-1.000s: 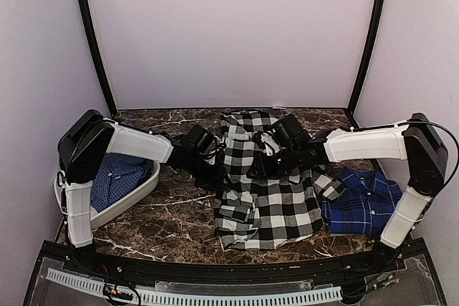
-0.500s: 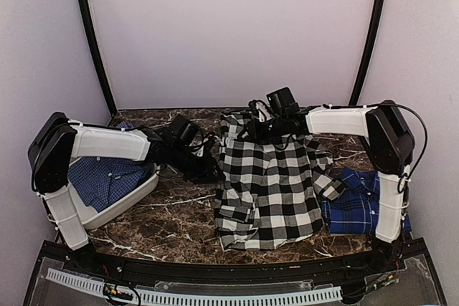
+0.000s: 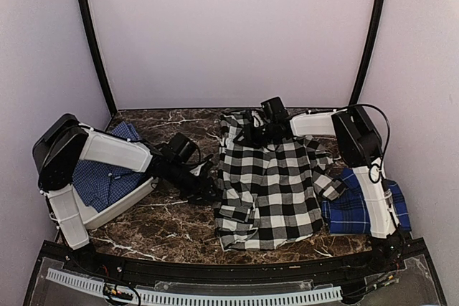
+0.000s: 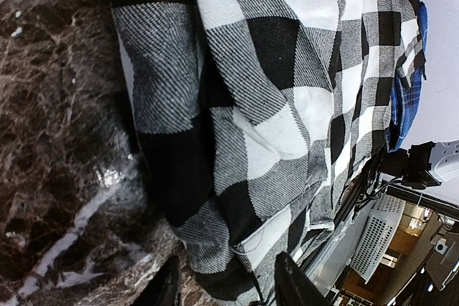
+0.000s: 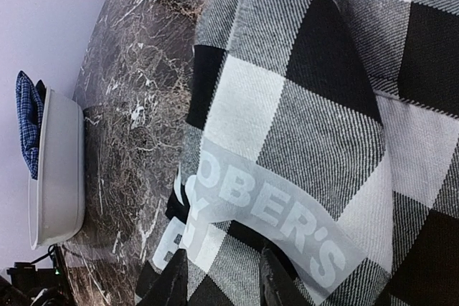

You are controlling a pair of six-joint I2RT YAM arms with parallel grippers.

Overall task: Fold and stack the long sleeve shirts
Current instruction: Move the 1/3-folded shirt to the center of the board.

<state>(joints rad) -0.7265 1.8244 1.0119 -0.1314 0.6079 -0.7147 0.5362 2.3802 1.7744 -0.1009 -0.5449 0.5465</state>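
Note:
The black-and-white checked shirt (image 3: pixel 269 184) lies spread flat in the middle of the table, and white lettering (image 5: pixel 287 220) shows on it in the right wrist view. My left gripper (image 3: pixel 210 185) is at the shirt's left edge. Its jaws are open, with the hem (image 4: pixel 215 249) lying loose between the fingers (image 4: pixel 290 284). My right gripper (image 3: pixel 252 132) is low over the shirt's far end, jaws apart, with flat cloth under the tips (image 5: pixel 224 281). A dark blue plaid shirt (image 3: pixel 355 209) lies at the right, partly behind the right arm.
A white bin (image 3: pixel 136 193) holding blue plaid cloth (image 3: pixel 104 177) stands at the left behind my left arm. It also shows as the white bin (image 5: pixel 57 170) in the right wrist view. Bare marble table (image 3: pixel 179 213) lies between bin and checked shirt. The right arm's upright link stands over the blue shirt.
The right gripper travelled from the shirt's middle to its far end. The left jaws widened at the left hem.

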